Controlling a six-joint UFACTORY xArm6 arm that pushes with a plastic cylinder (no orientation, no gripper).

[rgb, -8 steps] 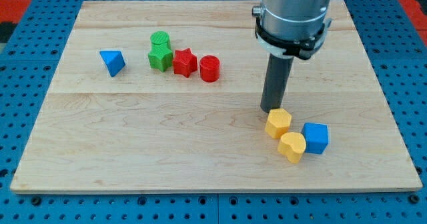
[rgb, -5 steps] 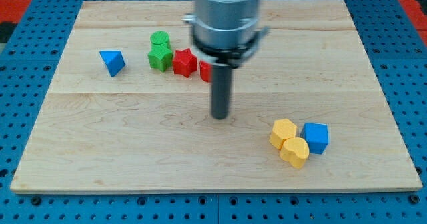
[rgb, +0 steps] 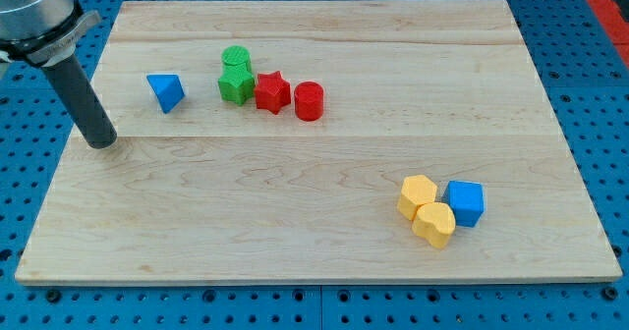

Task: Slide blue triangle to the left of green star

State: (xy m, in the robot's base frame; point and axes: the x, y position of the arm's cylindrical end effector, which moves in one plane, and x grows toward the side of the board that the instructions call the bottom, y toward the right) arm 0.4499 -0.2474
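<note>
My tip (rgb: 100, 144) rests on the wooden board (rgb: 314, 242) near the view's left edge, and the blue triangle (rgb: 165, 91) is just to its right and a bit higher.

My tip is a bare rod with no hand, so it holds nothing, and it is not touching any block. The blue triangle sits alone, with one sharp corner pointing toward the view's bottom; I cannot tell its long side. Right of it, with a gap, is the green star (rgb: 235, 86), with a green cylinder (rgb: 236, 58) touching it behind. Next come the red star (rgb: 272, 91) and the red cylinder (rgb: 309, 101), close together. Far off at the bottom right, a yellow hexagon (rgb: 417, 194), a yellow heart (rgb: 433, 223) and a blue cube (rgb: 465, 202) huddle together.
</note>
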